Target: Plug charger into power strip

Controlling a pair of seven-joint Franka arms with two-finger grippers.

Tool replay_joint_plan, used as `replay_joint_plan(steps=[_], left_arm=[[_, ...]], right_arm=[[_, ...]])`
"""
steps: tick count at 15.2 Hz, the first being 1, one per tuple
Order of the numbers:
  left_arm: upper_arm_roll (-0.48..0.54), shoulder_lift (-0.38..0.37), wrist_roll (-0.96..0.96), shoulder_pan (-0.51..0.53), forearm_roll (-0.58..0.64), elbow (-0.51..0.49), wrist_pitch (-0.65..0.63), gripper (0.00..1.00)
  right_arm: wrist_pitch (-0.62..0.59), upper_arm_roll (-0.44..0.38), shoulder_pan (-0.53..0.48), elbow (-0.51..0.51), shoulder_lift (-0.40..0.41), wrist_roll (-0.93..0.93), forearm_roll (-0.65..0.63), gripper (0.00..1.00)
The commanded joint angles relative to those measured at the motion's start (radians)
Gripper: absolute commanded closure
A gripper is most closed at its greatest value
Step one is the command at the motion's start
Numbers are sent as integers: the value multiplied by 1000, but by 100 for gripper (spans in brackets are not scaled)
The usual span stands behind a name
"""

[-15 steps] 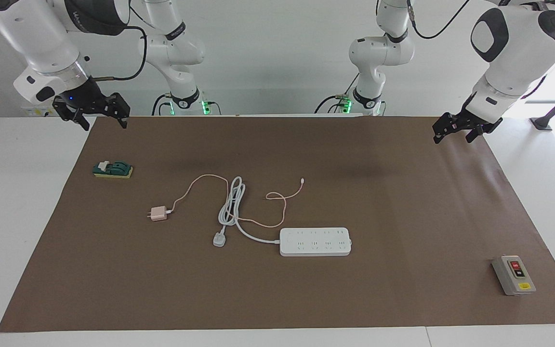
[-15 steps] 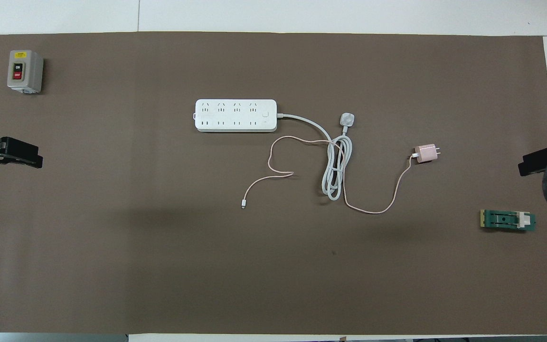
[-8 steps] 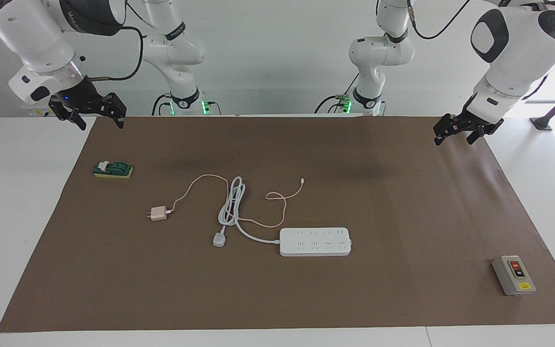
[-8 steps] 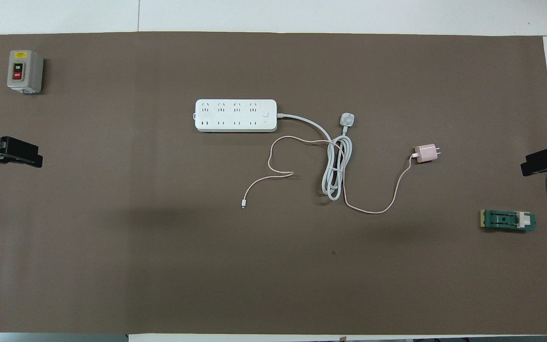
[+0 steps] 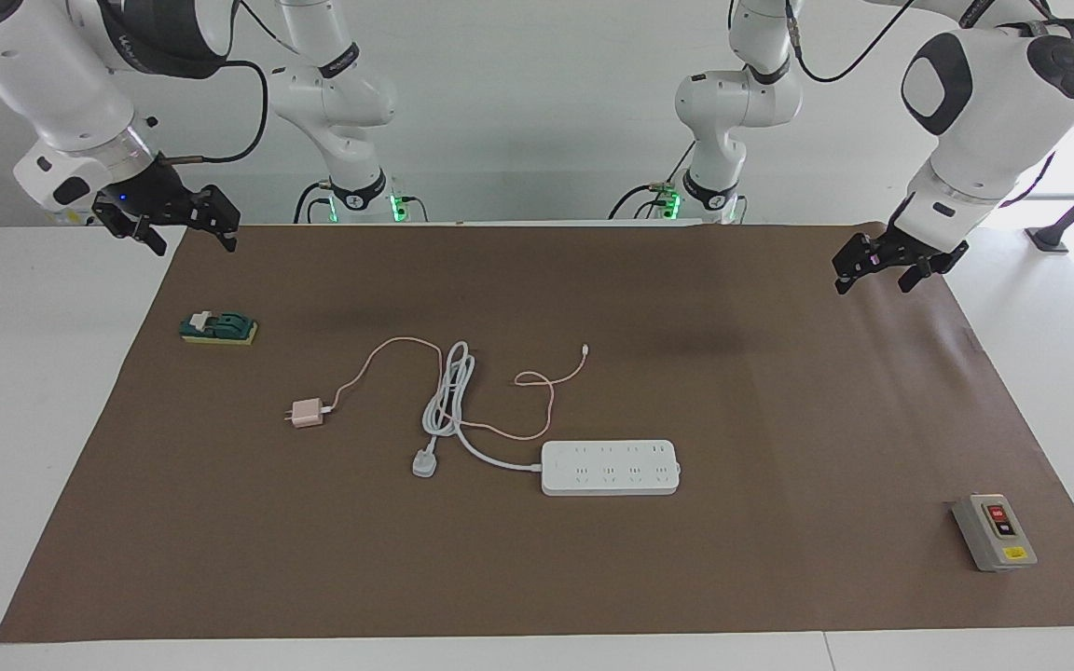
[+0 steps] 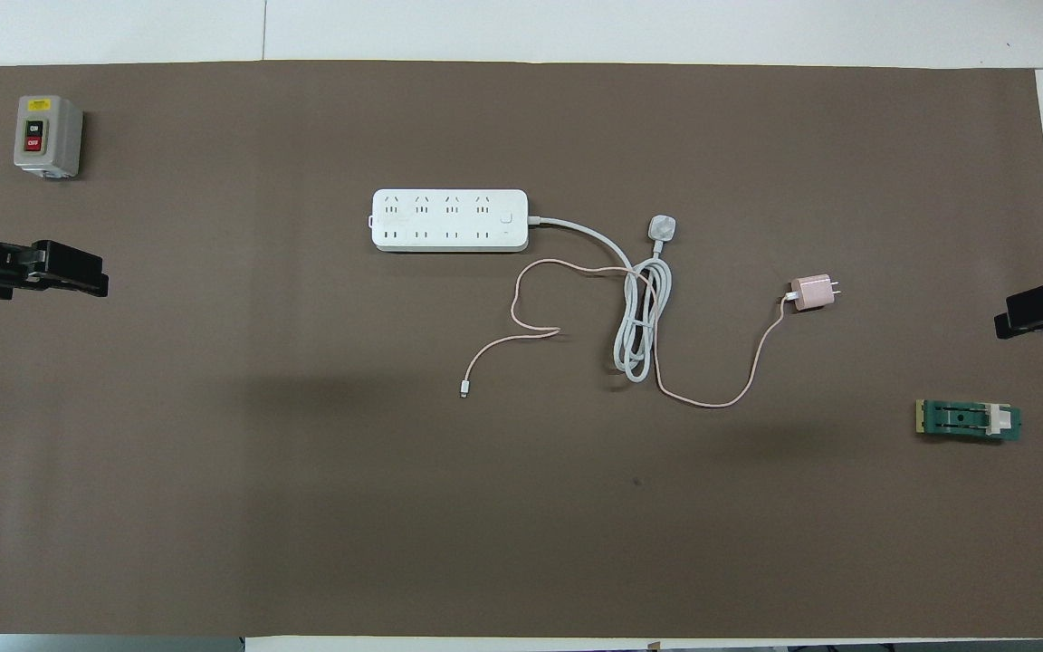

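i'm hovering both released grippers, right gripper (image 5: 185,226) and left gripper (image 5: 889,263), nothing grasped, planning to reach the charger (image 5: 306,414) below the right one, then the power strip (image 5: 610,467).

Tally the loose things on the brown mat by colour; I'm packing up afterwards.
White: 1, power strip with its plug
Pink: 1, charger with its cable
Grey: 1, button box
Green: 1, switch block
Total: 4
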Motion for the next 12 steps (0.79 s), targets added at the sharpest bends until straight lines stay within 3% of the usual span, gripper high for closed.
replay_joint_plan(steps=[1,9,12], left_arm=[[11,15,-34,-24,0,11,18,0],[9,35,-36,-27,-2,6,67,0],[11,55,-59,-46,0,12,67,0]], right_arm=[[30,0,-18,-3,82,174,100,0],[147,0,-91,-37,252,599,336,0],[154,0,-127,-25,343,618,428,0]])
